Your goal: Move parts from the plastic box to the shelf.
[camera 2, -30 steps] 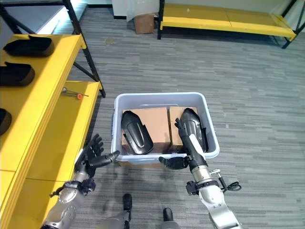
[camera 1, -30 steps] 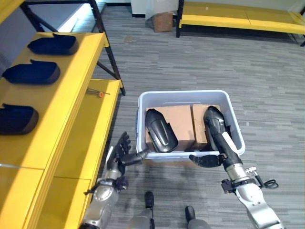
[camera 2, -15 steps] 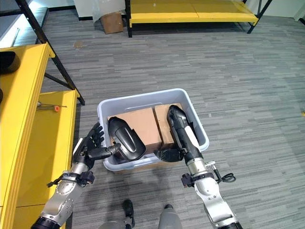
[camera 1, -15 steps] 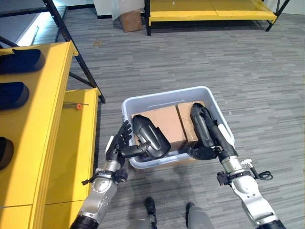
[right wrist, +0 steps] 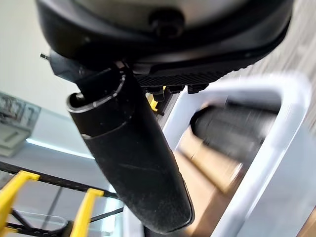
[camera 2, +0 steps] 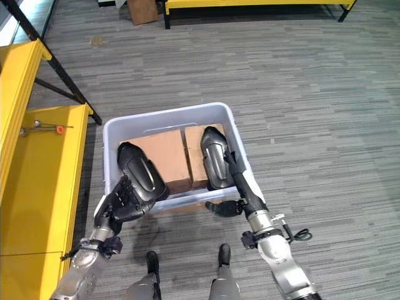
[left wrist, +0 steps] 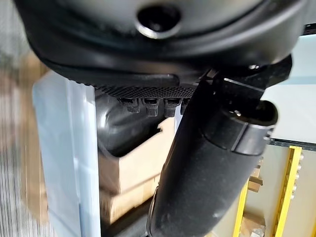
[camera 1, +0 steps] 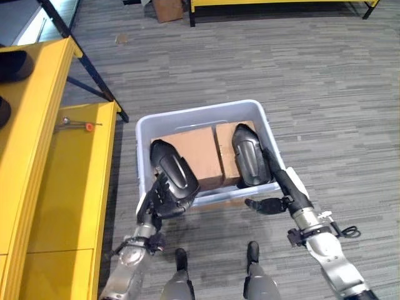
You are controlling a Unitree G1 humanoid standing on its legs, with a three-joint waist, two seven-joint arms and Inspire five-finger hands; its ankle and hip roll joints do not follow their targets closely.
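Note:
A pale plastic box (camera 1: 201,111) stands on the floor with two cardboard blocks (camera 1: 195,145) inside. Two dark curved parts lie on them: the left part (camera 1: 174,170) leans over the box's near left corner, the right part (camera 1: 249,160) rests by the right wall. My left hand (camera 1: 156,199) is open, its straight fingers against the near end of the left part (left wrist: 118,123). My right hand (camera 1: 292,200) is open too, with fingers stretched along the box's right rim beside the right part (right wrist: 232,128) and the thumb held out in front of the box.
A yellow shelf (camera 1: 56,181) runs along the left, with dark parts (camera 1: 12,62) on its upper level and an orange-handled tool (camera 1: 78,126) on the lower one. A cardboard carton (camera 1: 165,7) and a yellow rack stand far across the grey floor.
The camera has turned towards the box. My left hand has come in from the box's left side to the left part's near end. The right hand stays at the box's right side.

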